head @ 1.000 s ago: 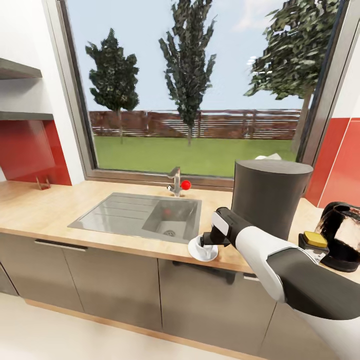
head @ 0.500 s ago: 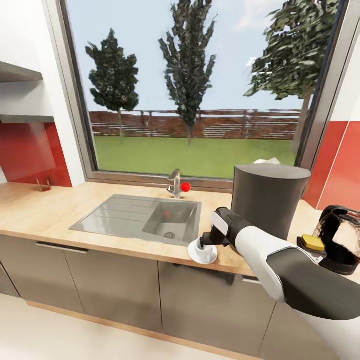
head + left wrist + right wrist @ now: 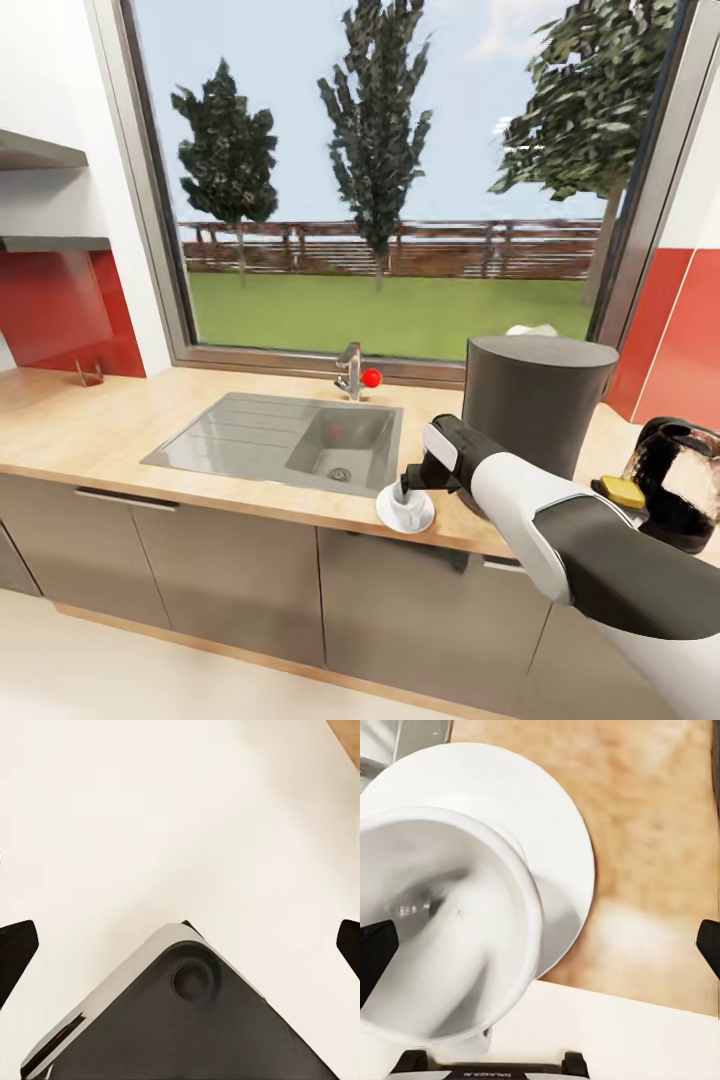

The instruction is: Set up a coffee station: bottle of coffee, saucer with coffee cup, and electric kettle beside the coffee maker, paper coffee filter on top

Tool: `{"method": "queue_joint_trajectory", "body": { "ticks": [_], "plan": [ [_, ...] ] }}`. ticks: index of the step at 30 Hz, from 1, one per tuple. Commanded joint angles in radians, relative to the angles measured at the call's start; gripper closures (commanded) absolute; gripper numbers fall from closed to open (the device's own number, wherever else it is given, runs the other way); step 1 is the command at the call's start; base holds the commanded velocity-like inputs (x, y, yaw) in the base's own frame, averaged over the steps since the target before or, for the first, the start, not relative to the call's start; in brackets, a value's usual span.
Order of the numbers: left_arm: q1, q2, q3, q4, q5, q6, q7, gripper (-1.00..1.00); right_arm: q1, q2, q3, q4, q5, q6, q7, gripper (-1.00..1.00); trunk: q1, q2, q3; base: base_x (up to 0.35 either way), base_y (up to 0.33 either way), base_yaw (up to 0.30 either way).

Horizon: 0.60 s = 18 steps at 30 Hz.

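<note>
The right gripper (image 3: 405, 487) hangs over the coffee cup (image 3: 404, 502), which sits on the saucer (image 3: 412, 513) at the front edge of the bench (image 3: 90, 425), at about 8 o'clock from the coffee maker (image 3: 535, 400) and just beside the sink (image 3: 290, 432). In the right wrist view the cup (image 3: 442, 922) lies at the left, under the left of the dark fingertips (image 3: 375, 952), which stand wide apart; whether that one touches the rim I cannot tell. The cup on the saucer (image 3: 562, 847) beside the grey cylinder suits the task's wish, so this looks like the setting-down step.

At 3 o'clock from the coffee maker stands the electric kettle (image 3: 685, 480), with the yellow lid of the bottle of coffee (image 3: 622, 491) just to the left of it, both kept close so the station stays together. Something pale peeps above the far rim of the coffee maker, perhaps the filter; it is too small to say.

In the left wrist view the left gripper (image 3: 180, 945) has its jaws spread wide over pale floor, holding nothing. Small writing on the gripper body at the foot of the right wrist view is too blurred to read.
</note>
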State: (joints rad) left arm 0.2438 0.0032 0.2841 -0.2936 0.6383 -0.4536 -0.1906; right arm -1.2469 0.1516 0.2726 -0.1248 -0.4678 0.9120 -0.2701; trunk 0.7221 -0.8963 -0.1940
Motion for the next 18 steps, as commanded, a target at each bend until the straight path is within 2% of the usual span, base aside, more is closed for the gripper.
{"method": "queue_joint_trajectory", "body": {
  "ticks": [1,18],
  "plan": [
    [0.0,0.0,0.001,-0.001,0.011,0.001,-0.009,-1.0,-0.001,0.0,0.005,-0.001,-0.011,0.003,-0.008,-1.0,-0.004,0.006,0.002,0.0,0.0,0.0],
    [0.0,0.0,0.001,-0.004,0.011,0.002,-0.009,-1.0,-0.002,-0.006,0.0,-0.003,-0.018,0.0,-0.007,-1.0,-0.069,0.125,0.055,0.0,0.0,0.0]
  ]
}}
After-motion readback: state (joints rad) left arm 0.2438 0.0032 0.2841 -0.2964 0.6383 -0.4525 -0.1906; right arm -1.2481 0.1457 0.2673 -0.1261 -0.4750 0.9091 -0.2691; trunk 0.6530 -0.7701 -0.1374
